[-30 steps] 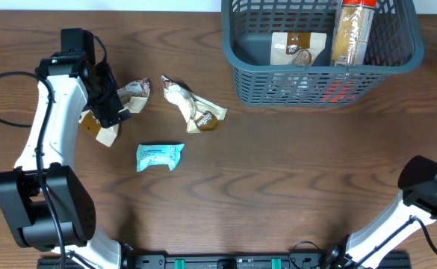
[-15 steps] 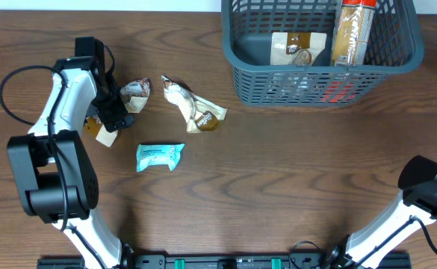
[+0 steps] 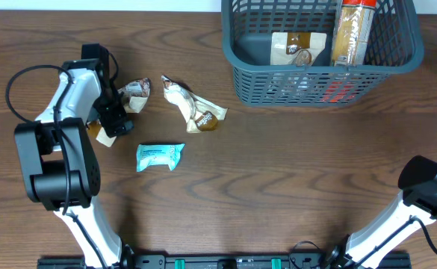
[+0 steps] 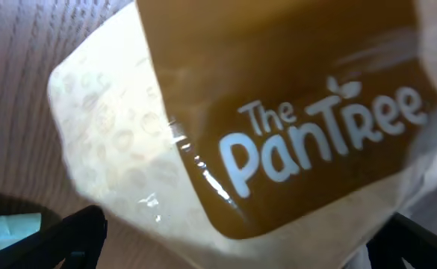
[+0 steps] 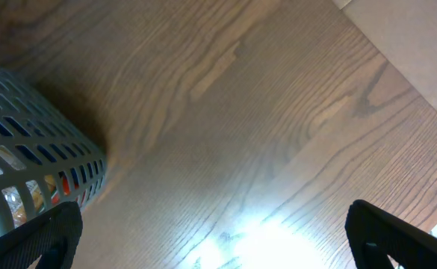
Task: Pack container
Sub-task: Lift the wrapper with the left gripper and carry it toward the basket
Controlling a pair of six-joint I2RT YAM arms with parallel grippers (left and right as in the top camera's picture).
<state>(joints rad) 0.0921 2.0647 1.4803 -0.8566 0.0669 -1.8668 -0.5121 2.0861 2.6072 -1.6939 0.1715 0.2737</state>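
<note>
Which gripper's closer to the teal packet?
Left. Left gripper is over the brown packet next to the teal packet; right gripper is far off, past the container.

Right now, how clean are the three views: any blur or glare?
Overhead: sharp, evenly lit, the container clear. Left wrist: too close, the PanTree packet fills the frame, soft-focused with glare streaks. Right wrist: bright glare patch on the table, otherwise readable.
</note>
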